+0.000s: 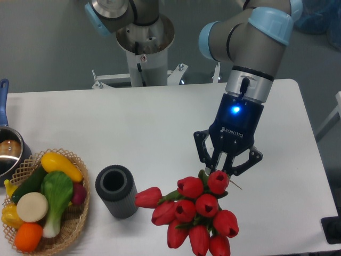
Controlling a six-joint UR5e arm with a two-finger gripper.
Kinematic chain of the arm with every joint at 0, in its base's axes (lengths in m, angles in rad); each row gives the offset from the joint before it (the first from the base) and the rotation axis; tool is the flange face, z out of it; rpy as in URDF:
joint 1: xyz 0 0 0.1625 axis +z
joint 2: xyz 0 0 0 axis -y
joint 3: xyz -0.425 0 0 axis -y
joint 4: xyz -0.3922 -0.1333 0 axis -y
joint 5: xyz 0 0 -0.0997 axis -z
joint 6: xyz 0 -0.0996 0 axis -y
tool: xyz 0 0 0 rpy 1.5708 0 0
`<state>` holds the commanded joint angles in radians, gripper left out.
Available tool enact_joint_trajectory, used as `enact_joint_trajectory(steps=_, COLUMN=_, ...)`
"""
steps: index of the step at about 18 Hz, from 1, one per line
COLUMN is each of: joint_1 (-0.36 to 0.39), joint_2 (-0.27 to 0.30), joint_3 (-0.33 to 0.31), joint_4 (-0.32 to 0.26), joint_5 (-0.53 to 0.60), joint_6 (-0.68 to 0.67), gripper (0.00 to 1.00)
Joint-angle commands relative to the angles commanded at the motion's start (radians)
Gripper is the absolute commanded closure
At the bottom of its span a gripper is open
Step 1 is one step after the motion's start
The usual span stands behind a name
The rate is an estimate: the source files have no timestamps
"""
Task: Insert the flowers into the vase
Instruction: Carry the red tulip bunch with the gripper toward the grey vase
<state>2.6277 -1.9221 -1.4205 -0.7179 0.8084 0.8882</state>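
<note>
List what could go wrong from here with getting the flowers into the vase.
1. The flowers spread wider than the round mouth of the vase, so outer buds or leaves may catch on its rim.
2. The vase is small and stands free on the table; a sideways push from the bunch could tip it, perhaps toward the wicker basket beside it.
3. The gripper seems to pinch only the stems at the top of the bunch, so it may swing or slip.

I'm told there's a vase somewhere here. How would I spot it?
Start at the round wicker basket of toy vegetables at the white table's front left. Just right of it stands a small dark grey cylinder, the vase: ribbed, open-mouthed, empty, beside the red tulips.
</note>
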Motion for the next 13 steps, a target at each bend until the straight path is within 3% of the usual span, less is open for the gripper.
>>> enact_joint_trajectory(steps=9, joint_1=-0.021, joint_2=-0.011, joint_3=0.002, joint_4=0.002, joint_5=-0.002, joint_6=-0.005, gripper=0.77)
enact_joint_trajectory(steps=13, joint_1=-0.034, joint_2=-0.029, joint_3=-0.011, joint_4=0.002, joint_5=-0.067, joint_6=-0.002, gripper=0.77)
